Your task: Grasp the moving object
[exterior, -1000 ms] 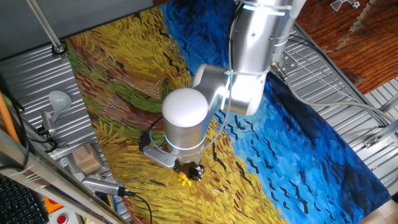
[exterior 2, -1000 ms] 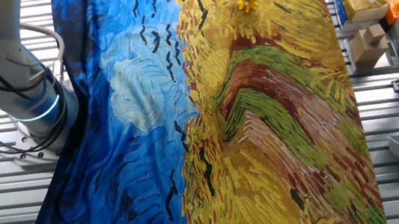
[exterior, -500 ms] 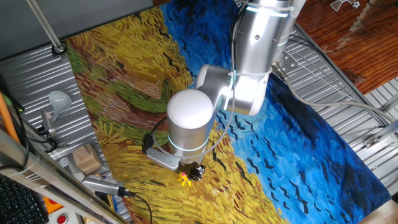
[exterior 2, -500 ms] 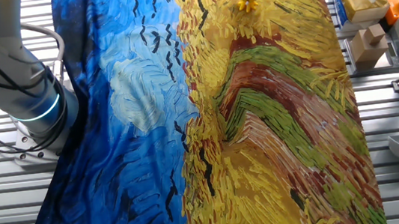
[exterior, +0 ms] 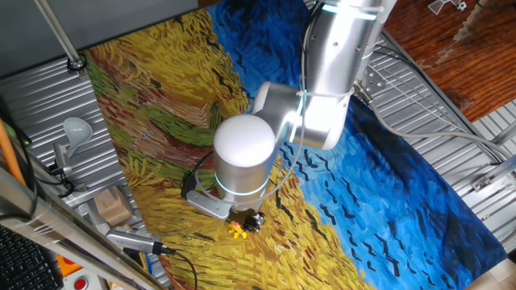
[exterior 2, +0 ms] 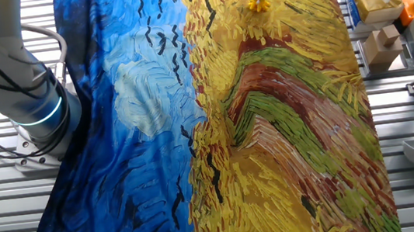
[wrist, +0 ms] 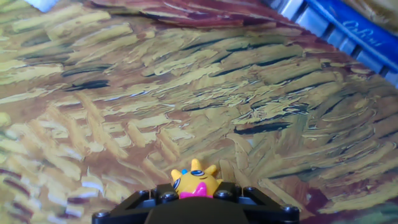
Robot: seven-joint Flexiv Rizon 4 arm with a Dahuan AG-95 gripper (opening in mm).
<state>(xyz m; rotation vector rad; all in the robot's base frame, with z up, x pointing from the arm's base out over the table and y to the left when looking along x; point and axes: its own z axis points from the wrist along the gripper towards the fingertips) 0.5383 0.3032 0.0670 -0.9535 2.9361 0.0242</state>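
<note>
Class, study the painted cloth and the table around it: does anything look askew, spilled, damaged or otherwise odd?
Nothing looks spilled or broken. The one oddity is the cloth: its yellow-green middle can look folded, but it lies flat and the curved bands there are painted. The tiny toy sits upright just in front of the gripper.

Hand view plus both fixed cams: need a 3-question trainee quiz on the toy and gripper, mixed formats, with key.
1. True or false: the toy lies on the blue part of the cloth.
2. In the hand view, where does the toy sit? A) top left corner B) bottom centre, at the gripper's black edge C) far right
3. Fill in: the toy's legs are ____.

Key: 1 false, it is on the yellow painted part. 2 B. 3 yellow.
</note>
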